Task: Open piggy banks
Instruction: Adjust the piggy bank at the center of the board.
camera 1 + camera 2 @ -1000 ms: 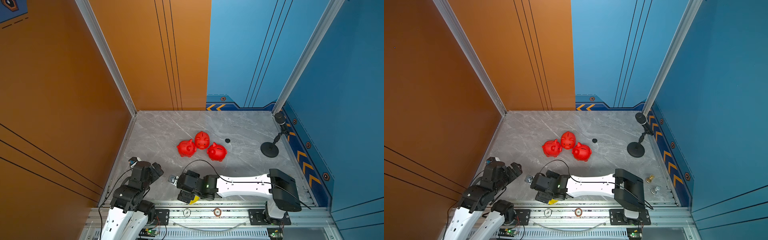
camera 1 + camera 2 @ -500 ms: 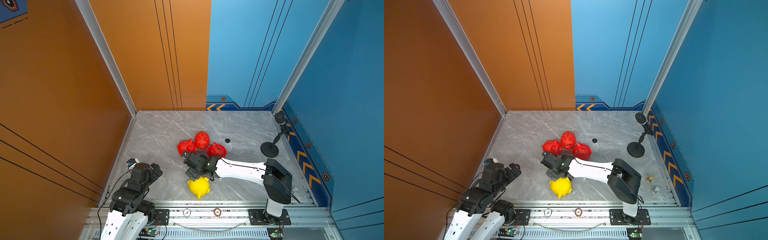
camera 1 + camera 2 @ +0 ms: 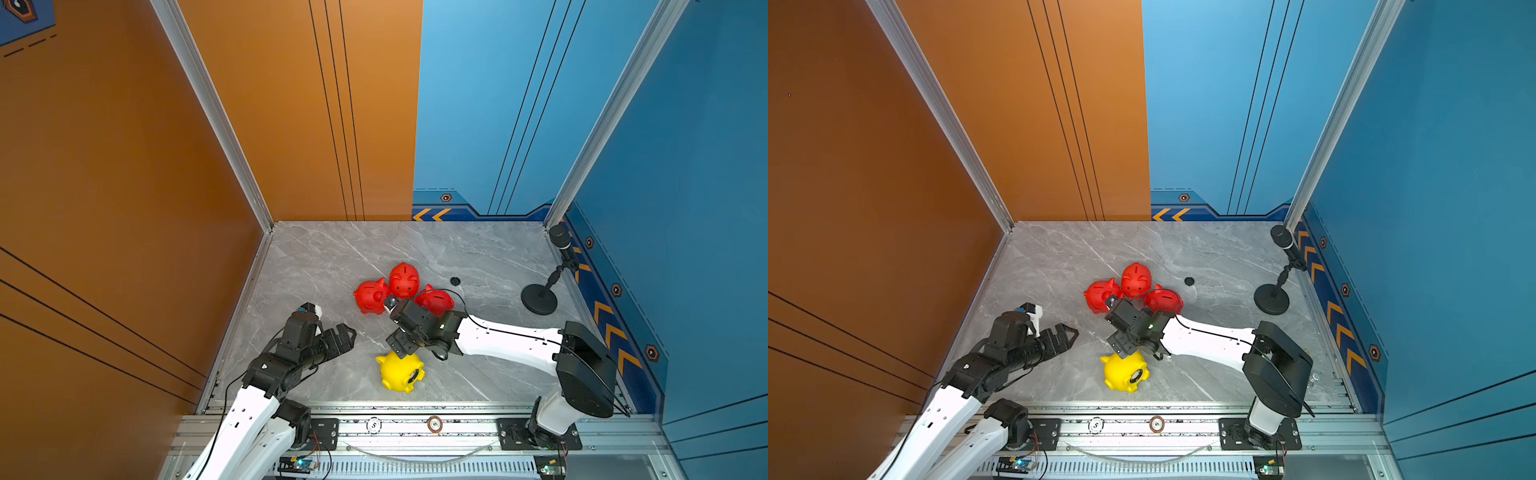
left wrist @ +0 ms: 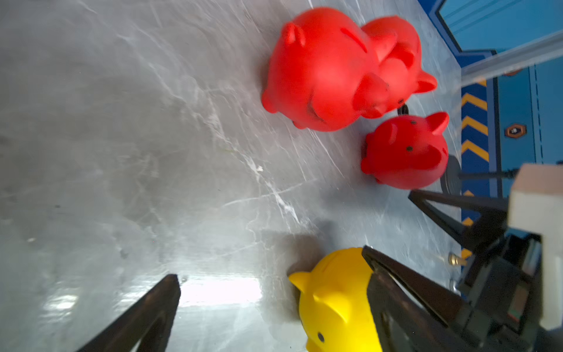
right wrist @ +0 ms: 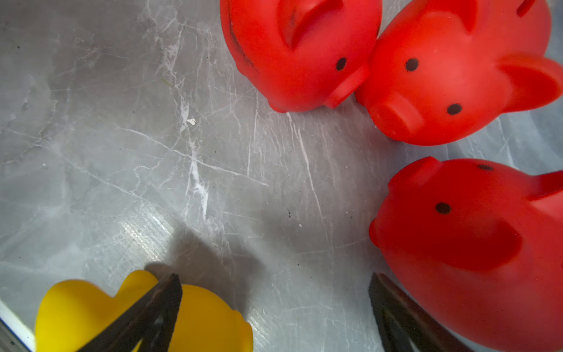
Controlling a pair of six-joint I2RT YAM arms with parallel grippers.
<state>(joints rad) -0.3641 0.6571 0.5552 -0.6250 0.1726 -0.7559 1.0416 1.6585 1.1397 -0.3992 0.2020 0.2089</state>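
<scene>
Red piggy banks [image 3: 404, 280], three of them, cluster mid-way across the table [image 3: 324, 266]. One yellow piggy bank [image 3: 401, 372] lies apart, closer to the robot. The right gripper [image 5: 274, 279] hangs between them, jaws spread wide and empty. The left gripper [image 3: 345, 336], likewise wide and empty, points toward the yellow one. One black plug [image 3: 455, 281] and one microphone stand [image 3: 539, 297] sit beyond.
</scene>
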